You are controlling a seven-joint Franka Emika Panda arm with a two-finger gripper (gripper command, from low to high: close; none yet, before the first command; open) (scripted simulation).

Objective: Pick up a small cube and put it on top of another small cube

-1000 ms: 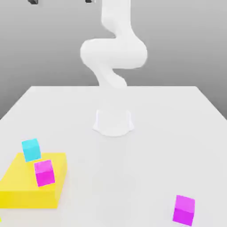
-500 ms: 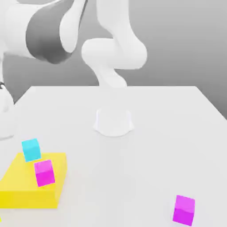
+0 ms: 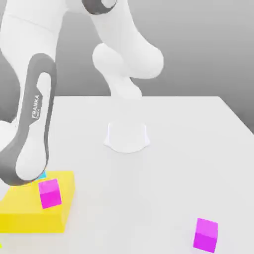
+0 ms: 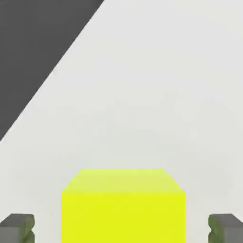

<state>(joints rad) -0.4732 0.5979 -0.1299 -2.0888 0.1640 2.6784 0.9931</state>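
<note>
As we look down from the hand, a lime-yellow cube (image 4: 122, 209) with flat, unmarked faces sits on the white table (image 4: 156, 95). Our gripper (image 4: 121, 228) stands wide, fingers (image 4: 17, 228) clear of it

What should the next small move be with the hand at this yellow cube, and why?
Probably close the gripper on it. In the hand view the yellow cube sits centred between the fingers, which stand wide apart with bare table showing on each side of the cube, so nothing is gripped yet. Closing before any lift looks like the safe step.
</note>
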